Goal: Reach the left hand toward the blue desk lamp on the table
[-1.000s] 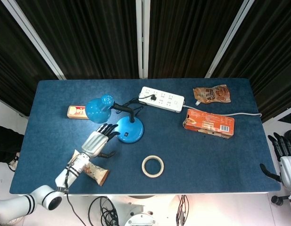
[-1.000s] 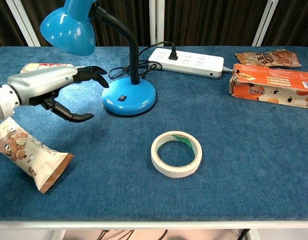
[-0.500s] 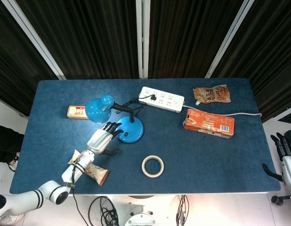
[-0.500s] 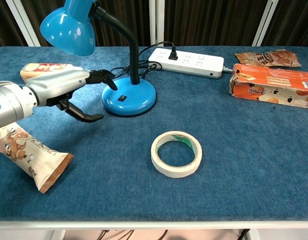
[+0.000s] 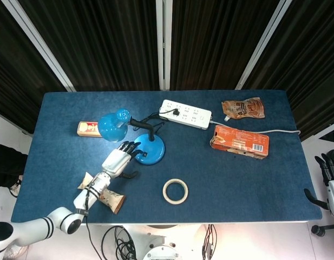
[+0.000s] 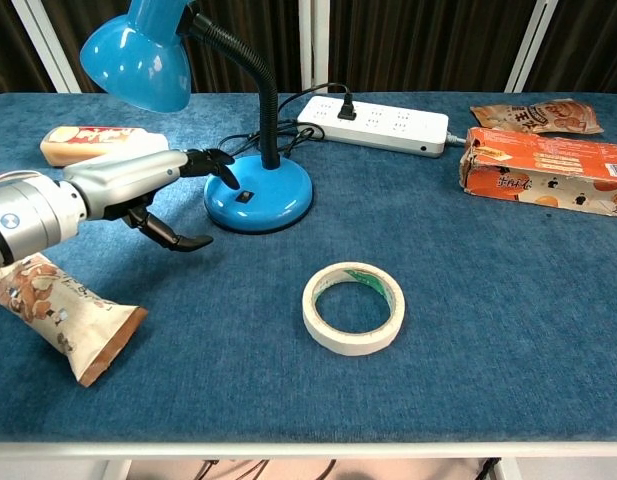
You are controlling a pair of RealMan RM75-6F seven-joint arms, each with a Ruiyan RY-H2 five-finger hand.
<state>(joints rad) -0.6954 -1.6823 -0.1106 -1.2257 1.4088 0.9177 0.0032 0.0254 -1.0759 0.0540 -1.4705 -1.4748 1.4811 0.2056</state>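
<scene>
1. A snack packet (image 6: pixel 63 310) lies at the near left edge of the blue tabletop (image 6: pixel 488 330), nearer than the lamp and to its left.
2. A roll of tape (image 6: pixel 353 307) lies flat, nearer than the lamp's base and a little to its right.
3. The left hand (image 6: pixel 138 185) hovers just left of the lamp's base, fingers apart and holding nothing, fingertips (image 6: pixel 226 168) at the rim of the base.
4. The blue desk lamp (image 6: pixel 258 195) stands left of centre, its shade (image 6: pixel 138 62) tilted out to the left above the hand.
5. A white power strip (image 6: pixel 378 125) lies behind the lamp, to its right.
6. An orange box (image 6: pixel 543 170) and a brown pouch (image 6: pixel 536 115) lie far right of the lamp.
7. The right hand (image 5: pixel 330 168) hangs off the tabletop's right edge, far from the lamp; I cannot tell how its fingers lie.
</scene>
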